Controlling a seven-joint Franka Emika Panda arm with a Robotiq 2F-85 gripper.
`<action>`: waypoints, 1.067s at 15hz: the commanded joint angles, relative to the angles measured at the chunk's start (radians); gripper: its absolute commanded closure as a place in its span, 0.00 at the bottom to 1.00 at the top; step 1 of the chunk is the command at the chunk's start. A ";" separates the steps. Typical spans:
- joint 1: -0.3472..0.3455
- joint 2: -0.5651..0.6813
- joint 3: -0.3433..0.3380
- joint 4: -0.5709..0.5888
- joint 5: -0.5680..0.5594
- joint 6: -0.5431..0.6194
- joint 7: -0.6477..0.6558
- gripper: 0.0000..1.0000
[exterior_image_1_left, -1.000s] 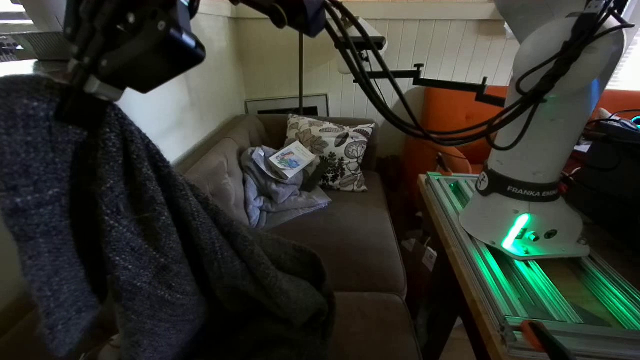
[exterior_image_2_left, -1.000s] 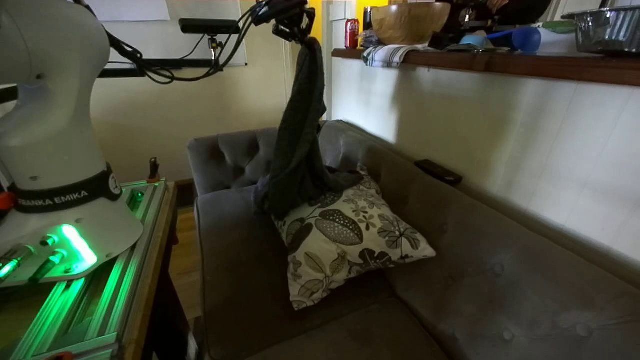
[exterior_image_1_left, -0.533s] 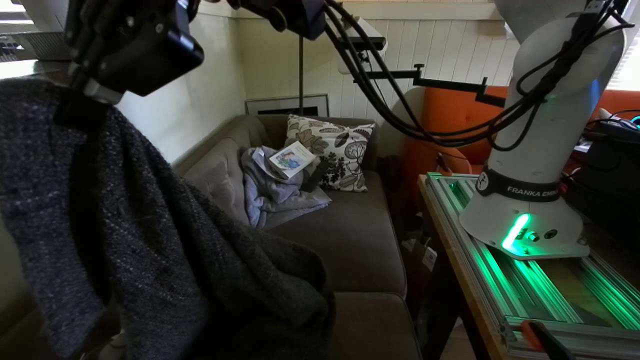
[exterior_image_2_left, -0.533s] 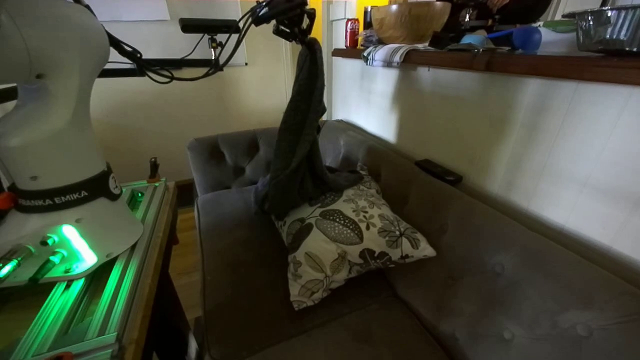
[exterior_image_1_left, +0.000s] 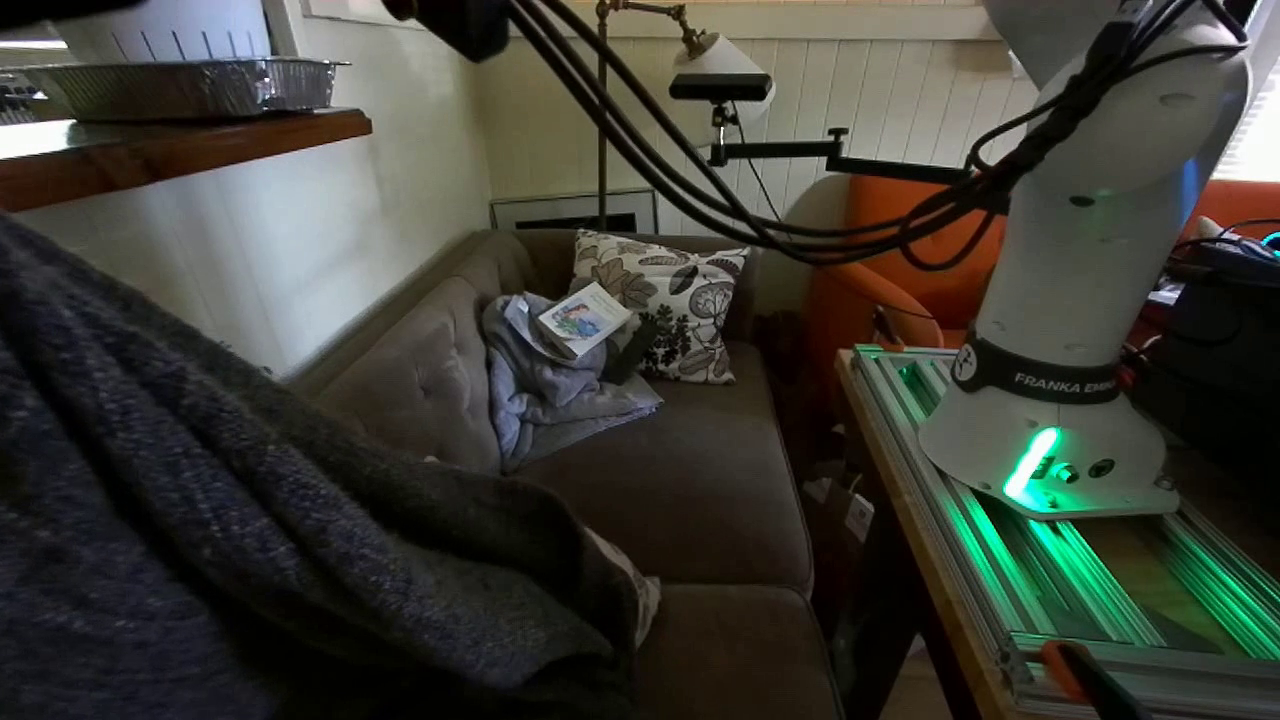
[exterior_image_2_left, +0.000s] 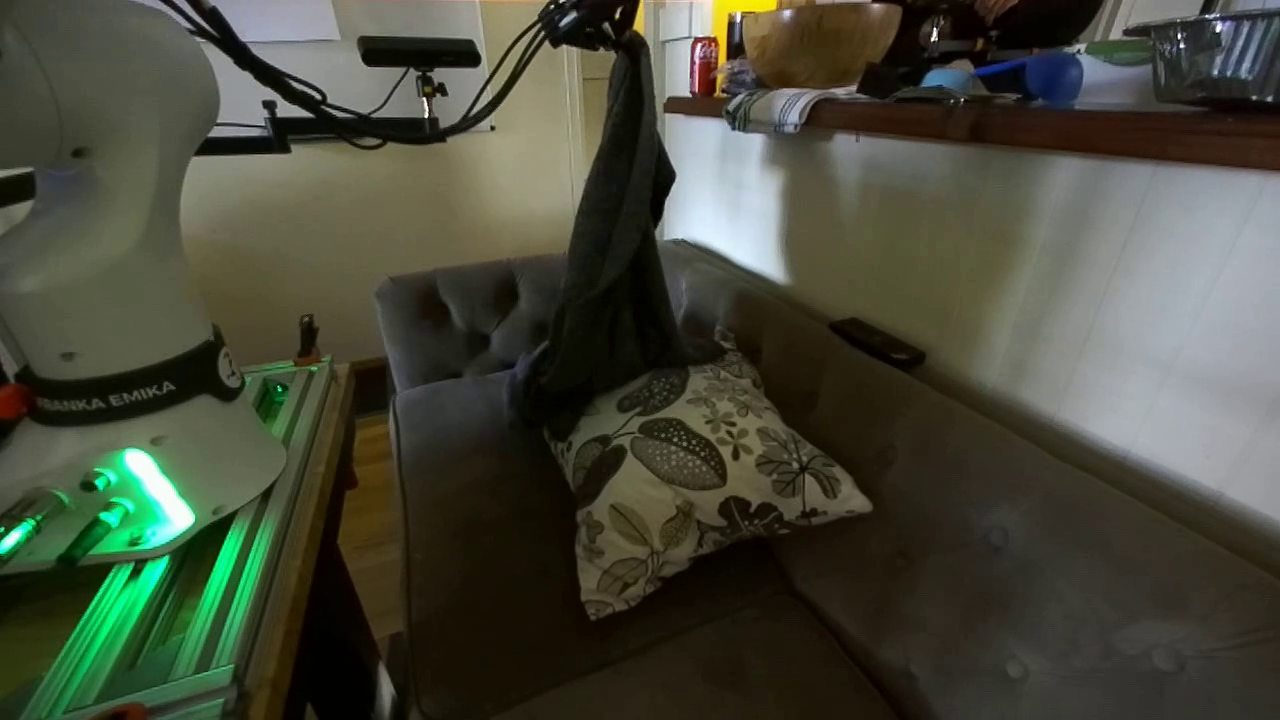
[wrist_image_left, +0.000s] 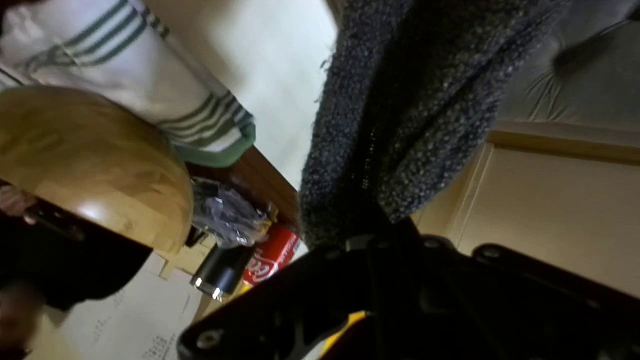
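While high above the sofa (exterior_image_2_left: 480, 500), the tool (wrist_image_left: 385, 237) tight on a dark gray blanket (exterior_image_2_left: 620, 220).

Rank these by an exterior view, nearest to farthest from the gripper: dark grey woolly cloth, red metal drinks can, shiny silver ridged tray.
1. Dark grey cloth: held in the gripper.
2. Red can: right of it in an exterior view, on the brown wooden counter.
3. Silver tray: farther along, at that view's right edge.
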 joint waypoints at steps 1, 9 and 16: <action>0.000 0.070 -0.018 0.005 -0.075 -0.200 -0.004 0.99; -0.003 0.188 -0.105 0.095 -0.270 -0.747 0.034 0.99; -0.003 0.310 -0.224 0.044 -0.420 -0.914 0.351 0.37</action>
